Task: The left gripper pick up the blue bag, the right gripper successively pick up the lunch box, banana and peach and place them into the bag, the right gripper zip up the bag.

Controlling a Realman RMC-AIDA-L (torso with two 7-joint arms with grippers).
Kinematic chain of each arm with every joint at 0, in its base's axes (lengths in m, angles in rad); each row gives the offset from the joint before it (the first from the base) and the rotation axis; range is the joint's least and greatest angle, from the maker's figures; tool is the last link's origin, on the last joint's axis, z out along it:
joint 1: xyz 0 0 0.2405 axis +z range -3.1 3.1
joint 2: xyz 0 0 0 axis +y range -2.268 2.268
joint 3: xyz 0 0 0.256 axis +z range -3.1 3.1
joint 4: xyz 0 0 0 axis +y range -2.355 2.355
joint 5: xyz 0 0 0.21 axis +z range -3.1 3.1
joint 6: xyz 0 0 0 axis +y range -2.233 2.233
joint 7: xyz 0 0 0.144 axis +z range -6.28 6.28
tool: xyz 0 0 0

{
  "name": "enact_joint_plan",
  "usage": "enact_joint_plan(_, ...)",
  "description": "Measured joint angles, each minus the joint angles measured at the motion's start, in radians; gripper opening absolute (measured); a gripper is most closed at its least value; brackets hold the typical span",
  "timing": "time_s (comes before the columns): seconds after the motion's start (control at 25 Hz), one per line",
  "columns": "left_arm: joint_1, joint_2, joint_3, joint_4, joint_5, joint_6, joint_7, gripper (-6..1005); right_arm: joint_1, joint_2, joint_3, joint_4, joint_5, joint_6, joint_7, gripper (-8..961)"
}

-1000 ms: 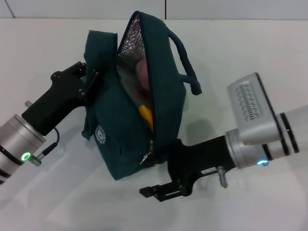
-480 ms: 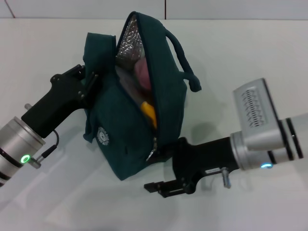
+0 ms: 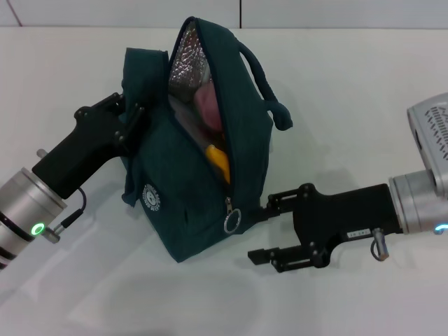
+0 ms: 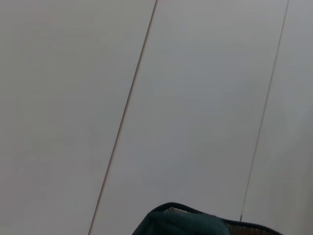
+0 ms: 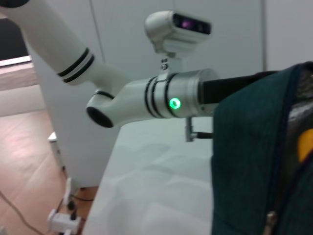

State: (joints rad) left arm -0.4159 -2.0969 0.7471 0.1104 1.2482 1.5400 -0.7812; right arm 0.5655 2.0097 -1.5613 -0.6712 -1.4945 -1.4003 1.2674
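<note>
dark teal fabric bag with silver foil lining (image 3: 189, 175) standing on white tabletop (image 3: 350, 84), mouth unzipped along most of its length. yellow banana (image 3: 218, 161) and pink rounded item (image 3: 208, 108) visible inside. left black gripper (image 3: 128, 119) clamped on bag's side panel. right black gripper (image 3: 269, 229) just beside bag's lower corner, fingers apart, holding nothing. metal ring zipper pull (image 3: 232, 221) hanging at bag's lower end, close to right gripper, apparently not touching.
</note>
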Motion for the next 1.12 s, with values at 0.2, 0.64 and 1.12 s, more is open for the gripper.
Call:
enact_joint_plan(0.2, -0.002, 0.0, 0.0, 0.0, -0.001, -0.001, 0.002, 211, 0.005, 0.005, 0.004, -0.001, -0.002, 0.031, 0.0, 617)
enact_joint_plan(0.64, -0.004, 0.0, 0.0, 0.0, -0.005, -0.003, 0.019, 214, 0.063, 0.018, -0.136, 0.008, 0.064, 0.088, 0.002, 613)
enact_joint_plan(1.12, -0.004, 0.0, 0.0, 0.0, -0.007, -0.003, 0.019, 218, 0.063, 0.018, -0.189, -0.002, 0.098, 0.094, -0.002, 607)
